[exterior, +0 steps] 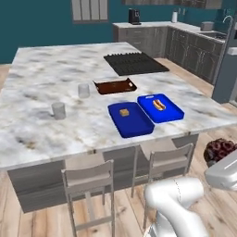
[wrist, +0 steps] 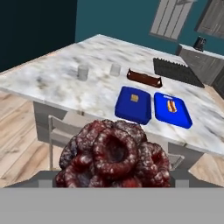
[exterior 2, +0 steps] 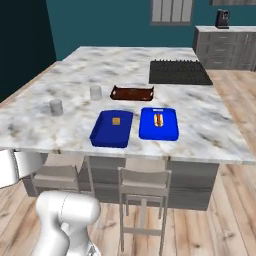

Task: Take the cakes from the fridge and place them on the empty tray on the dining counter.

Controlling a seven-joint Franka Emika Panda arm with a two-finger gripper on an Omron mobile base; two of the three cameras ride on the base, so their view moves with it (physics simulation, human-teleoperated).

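The dark red-brown round cake [wrist: 114, 155] looms right in front of the hand camera and hides the fingertips. In the left base view this cake [exterior: 220, 148] hangs in the air off the dining counter's right front corner, with my gripper [exterior: 222, 158] shut on it from below. The yellow-orange squarish cake [exterior: 124, 112] lies in the plain deep-blue tray [exterior: 134, 126] near the front edge of the marbled dining counter [exterior: 41, 134]. That tray [wrist: 131, 111] lies ahead of the hand, across the counter edge. The fridge's [exterior: 227, 69] blue-grey side stands at the far right.
A second blue tray [exterior: 171, 113] with a hot-dog-like item sits right of the plain one, and a dark brown tray [exterior: 115, 87] lies behind them. Two grey cups [exterior: 59, 110] [exterior: 84, 90] stand to the left. A black cooktop [exterior: 135, 63] lies farther back. Grey stools [exterior: 90, 183] [exterior: 164, 159] line the front.
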